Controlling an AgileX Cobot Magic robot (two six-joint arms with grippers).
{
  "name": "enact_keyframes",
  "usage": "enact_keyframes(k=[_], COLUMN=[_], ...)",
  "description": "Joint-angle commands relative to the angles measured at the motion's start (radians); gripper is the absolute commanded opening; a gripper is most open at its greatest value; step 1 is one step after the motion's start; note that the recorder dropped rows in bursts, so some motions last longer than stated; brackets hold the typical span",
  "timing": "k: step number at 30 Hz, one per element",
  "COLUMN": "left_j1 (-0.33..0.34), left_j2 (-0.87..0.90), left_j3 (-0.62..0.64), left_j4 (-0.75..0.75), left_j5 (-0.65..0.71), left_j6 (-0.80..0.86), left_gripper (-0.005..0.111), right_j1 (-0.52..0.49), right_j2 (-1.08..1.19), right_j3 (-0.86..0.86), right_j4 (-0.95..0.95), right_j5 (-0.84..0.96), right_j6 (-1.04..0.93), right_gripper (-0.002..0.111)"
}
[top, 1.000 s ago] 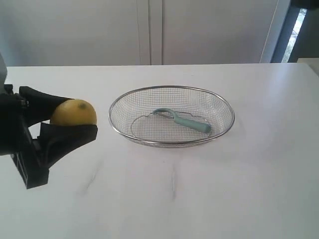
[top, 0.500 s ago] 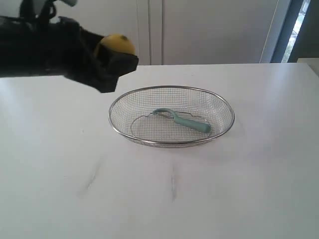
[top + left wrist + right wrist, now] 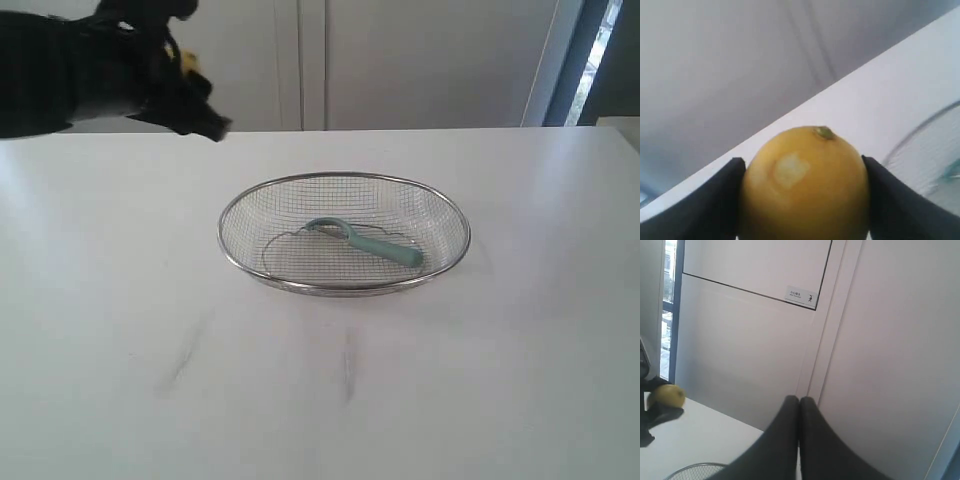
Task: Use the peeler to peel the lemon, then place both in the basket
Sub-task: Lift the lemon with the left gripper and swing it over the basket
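A: In the exterior view, where is the small round bright yellow lemon (image 3: 189, 63)?
B: It is raised at the far left, over the back edge of the white surface (image 3: 500, 350). The black left claw (image 3: 195, 95) holds it, and only a small yellow part shows past the black arm.
A: And the wide oval basket of silver wire mesh (image 3: 345, 177)?
B: It stands in the middle of the surface, well apart from the lemon. The peeler with the pale teal-green handle and looped head (image 3: 378, 246) lies inside it, head toward the left, handle toward the right. The right claw does not show in this view.
A: What does the left wrist view tell?
B: The lemon fills the gap between the two black fingers (image 3: 710, 205). Each finger touches one side, so the left claw is clamped on the lemon with a wide gap. The skin has one pale patch (image 3: 790, 169) and a small green stem end (image 3: 825, 133). A part of the basket shows at the edge of the picture.
A: And the right wrist view?
B: The right claw (image 3: 799, 407) is closed, its two dark fingers pressed together with nothing between them. Behind it is a pale wall panel (image 3: 740, 340). Far from it I see the lemon in the left claw, and also a bit of the basket rim.
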Motion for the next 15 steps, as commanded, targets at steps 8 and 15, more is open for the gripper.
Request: enact_keyframes(k=[8, 15], left_j1=[-0.024, 0.017], left_j2=[0.188, 0.363], left_j3=[-0.212, -0.484], left_j4=[-0.018, 1.082], left_j5=[0.627, 1.105], left_j6=[-0.309, -1.389], left_gripper=[0.0, 0.0], right_j1=[-0.002, -0.002], right_j2=[-0.005, -0.005], right_j3=[0.001, 0.001], right_j4=[-0.003, -0.003], right_j5=[-0.003, -0.003], right_j6=[0.004, 0.004], right_gripper=[0.0, 0.0])
